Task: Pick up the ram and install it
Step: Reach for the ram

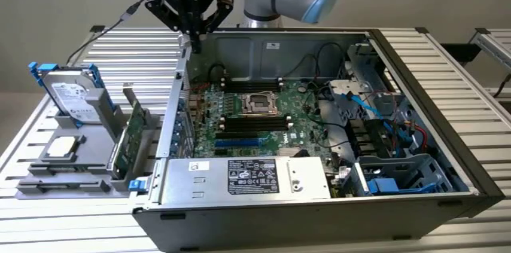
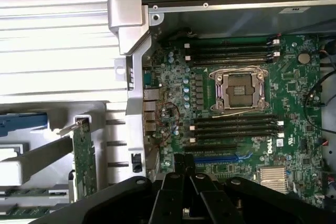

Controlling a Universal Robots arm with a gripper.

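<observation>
A slatted metal table [image 1: 447, 73] carries an open computer case [image 1: 319, 217] lying on its side, its green motherboard [image 1: 239, 136] facing up. A grey fixture [image 1: 48, 172] stands just beside the case on the exterior view's left. It holds a hard drive [image 1: 72, 94] with blue rails and an upright expansion card [image 1: 131, 136].

The gripper [image 1: 191, 40] hangs above the case's far wall, near the corner on the fixture's side. Its fingers are pressed together and nothing shows between them, so it is empty. In the wrist view the gripper [image 2: 185, 161] looks down over the board's edge.

The ram [image 2: 31, 192] appears to be the thin green strip lying in the fixture's near end, with a second like strip close alongside it. It is small there, so I judge this rather than read it plainly.

Read on the exterior view as a clock face, the near end of the fixture lies at about 7 o'clock from the gripper, well apart from it and outside the case wall. The black memory slots [image 1: 255, 122] lie at about 5 o'clock from the gripper, nearer than the ram.

The strip's long axis seems to run roughly 9 to 3 o'clock, about parallel to those slots. By that reading, carrying it across needs little or no turning.
</observation>
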